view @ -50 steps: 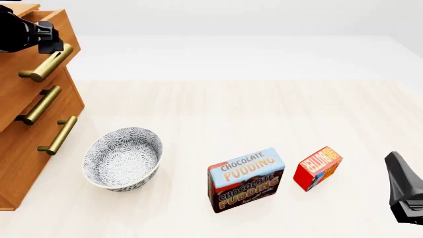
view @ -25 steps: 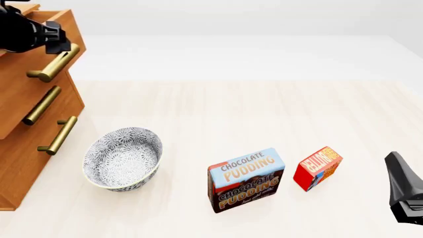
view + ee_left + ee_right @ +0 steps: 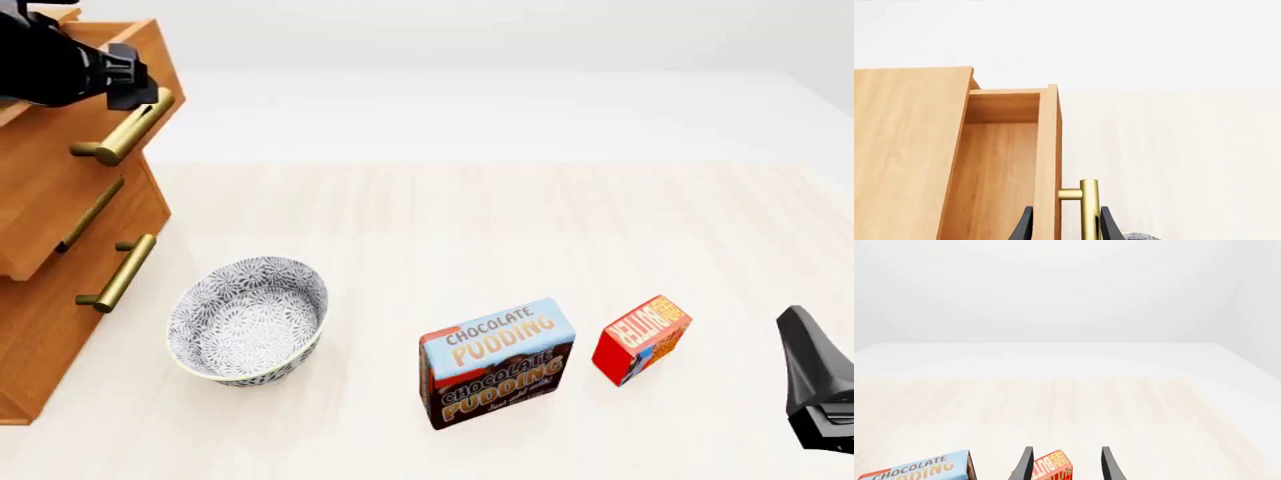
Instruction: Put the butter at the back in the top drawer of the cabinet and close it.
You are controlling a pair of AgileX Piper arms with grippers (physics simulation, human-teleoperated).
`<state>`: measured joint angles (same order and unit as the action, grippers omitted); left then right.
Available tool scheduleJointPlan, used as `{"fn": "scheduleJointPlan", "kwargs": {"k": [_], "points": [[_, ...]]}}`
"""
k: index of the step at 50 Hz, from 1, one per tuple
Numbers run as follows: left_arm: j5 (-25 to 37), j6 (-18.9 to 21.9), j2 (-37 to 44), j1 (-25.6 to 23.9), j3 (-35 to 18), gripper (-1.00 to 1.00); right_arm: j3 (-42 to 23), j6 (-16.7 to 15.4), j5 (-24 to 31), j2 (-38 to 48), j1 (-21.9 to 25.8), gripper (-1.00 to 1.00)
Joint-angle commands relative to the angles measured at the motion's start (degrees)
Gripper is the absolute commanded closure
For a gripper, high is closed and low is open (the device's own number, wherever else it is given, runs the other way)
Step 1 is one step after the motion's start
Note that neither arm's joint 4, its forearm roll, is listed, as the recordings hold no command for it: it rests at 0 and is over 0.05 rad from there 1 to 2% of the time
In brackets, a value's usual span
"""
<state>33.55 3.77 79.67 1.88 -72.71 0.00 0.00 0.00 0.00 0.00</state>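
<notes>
The butter [image 3: 641, 338], a small red box, lies on the table right of the pudding box; in the right wrist view the butter [image 3: 1052, 467] shows ahead of my right gripper [image 3: 1063, 467], which is open and apart from it. At the front view's right edge sits the right gripper [image 3: 814, 385]. The cabinet [image 3: 54, 300] stands at the left, its top drawer [image 3: 997, 170] pulled partly out and bare inside. My left gripper [image 3: 123, 88] is at the drawer's brass handle [image 3: 1088, 210], fingers [image 3: 1025, 227] spread on both sides of the handle and drawer front.
A patterned bowl [image 3: 247, 320] rests in front of the cabinet. A blue-and-brown Chocolate Pudding box [image 3: 497, 362] stands between bowl and butter. Two lower drawers with brass handles [image 3: 116, 272] are shut.
The top drawer has slid further out of the cabinet, and my left gripper has moved with its handle. The right arm and the table objects have not moved.
</notes>
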Motion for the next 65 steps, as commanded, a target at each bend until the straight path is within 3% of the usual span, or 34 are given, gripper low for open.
{"fn": "scheduleJointPlan", "kwargs": {"k": [1, 65], "points": [[0.21, 0.70, 2.80, -0.99, 3.09, -1.00, 0.00, 0.00, 0.00, 0.00, 0.00, -1.00], [0.04, -0.24, 3.67, -5.66, 3.77, -1.00, 0.00, 0.00, 0.00, 0.00, 0.00, -1.00]]}}
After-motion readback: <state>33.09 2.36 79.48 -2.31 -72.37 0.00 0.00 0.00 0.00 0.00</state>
